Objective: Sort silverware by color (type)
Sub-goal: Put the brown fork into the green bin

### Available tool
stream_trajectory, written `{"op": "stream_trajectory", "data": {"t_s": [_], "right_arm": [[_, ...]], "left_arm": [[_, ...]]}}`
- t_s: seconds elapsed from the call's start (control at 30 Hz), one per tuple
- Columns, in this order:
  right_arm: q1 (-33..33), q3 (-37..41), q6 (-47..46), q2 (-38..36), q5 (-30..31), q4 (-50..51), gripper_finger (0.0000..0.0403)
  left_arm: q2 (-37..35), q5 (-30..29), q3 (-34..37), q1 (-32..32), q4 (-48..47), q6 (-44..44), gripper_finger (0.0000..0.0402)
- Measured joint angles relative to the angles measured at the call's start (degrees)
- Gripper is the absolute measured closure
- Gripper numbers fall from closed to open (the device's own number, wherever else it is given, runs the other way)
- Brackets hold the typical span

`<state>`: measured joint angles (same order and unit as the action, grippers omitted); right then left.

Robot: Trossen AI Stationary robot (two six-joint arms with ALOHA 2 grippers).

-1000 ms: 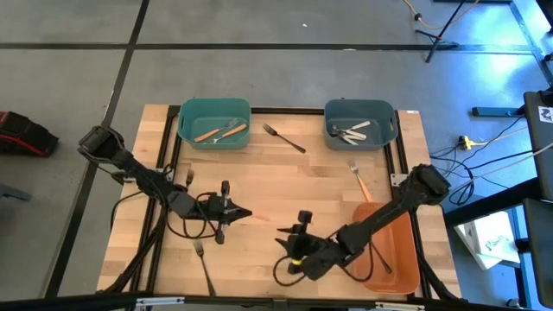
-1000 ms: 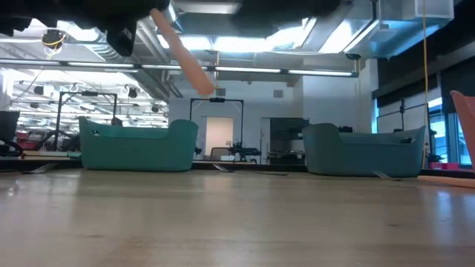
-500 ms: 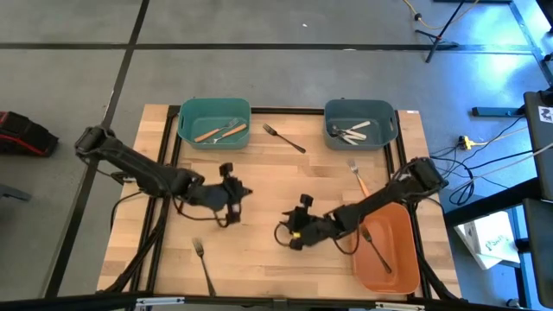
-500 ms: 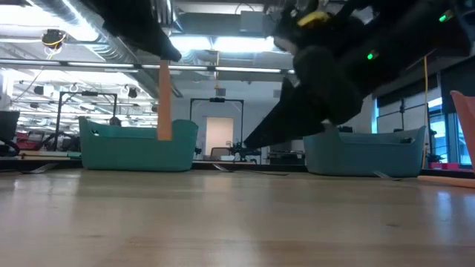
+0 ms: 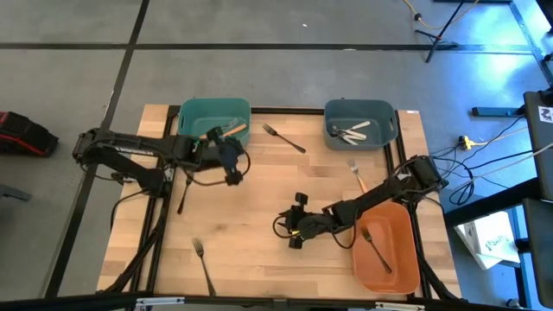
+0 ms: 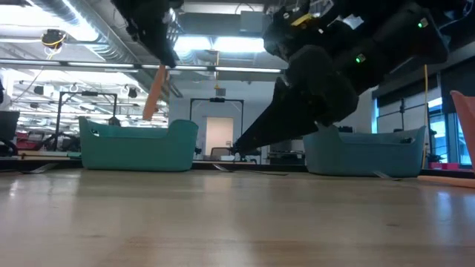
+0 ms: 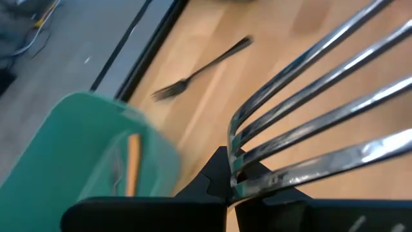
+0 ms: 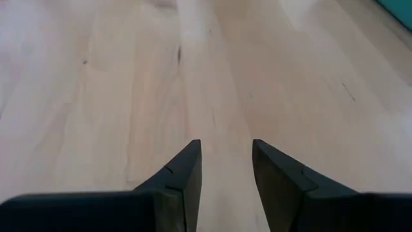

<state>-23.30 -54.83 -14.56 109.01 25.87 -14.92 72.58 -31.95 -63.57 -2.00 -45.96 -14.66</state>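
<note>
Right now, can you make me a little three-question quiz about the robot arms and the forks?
1. True or false: the left gripper holds an orange-handled fork.
2. Which bin is that fork nearest? A) left teal bin B) orange bin
3. Fill in: the right gripper is open over bare ____.

Key: 1 true; 2 A; 3 table.
</note>
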Motion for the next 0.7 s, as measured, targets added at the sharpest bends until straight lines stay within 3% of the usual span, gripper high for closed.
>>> {"op": "stream_trajectory", "data": {"t_s": [0.33,0.47,0.7], "right_arm": [[0.08,0.02,0.07,0.02,0.0,-1.55,0.0276],[0.05,0.02,1.13,0.02,0.0,-1.53,0.0276],[0.08,0.02,3.49,0.04,-2.13,-1.24,0.0276]], "left_arm": [[0.02,0.51,0.0,13.78,-4.68,9.69,0.0401],[1.18,5.75,0.01,19.65,-4.54,19.8,0.0401],[2.09,4.44,0.02,28.0,-5.09,25.71,0.0401]]}}
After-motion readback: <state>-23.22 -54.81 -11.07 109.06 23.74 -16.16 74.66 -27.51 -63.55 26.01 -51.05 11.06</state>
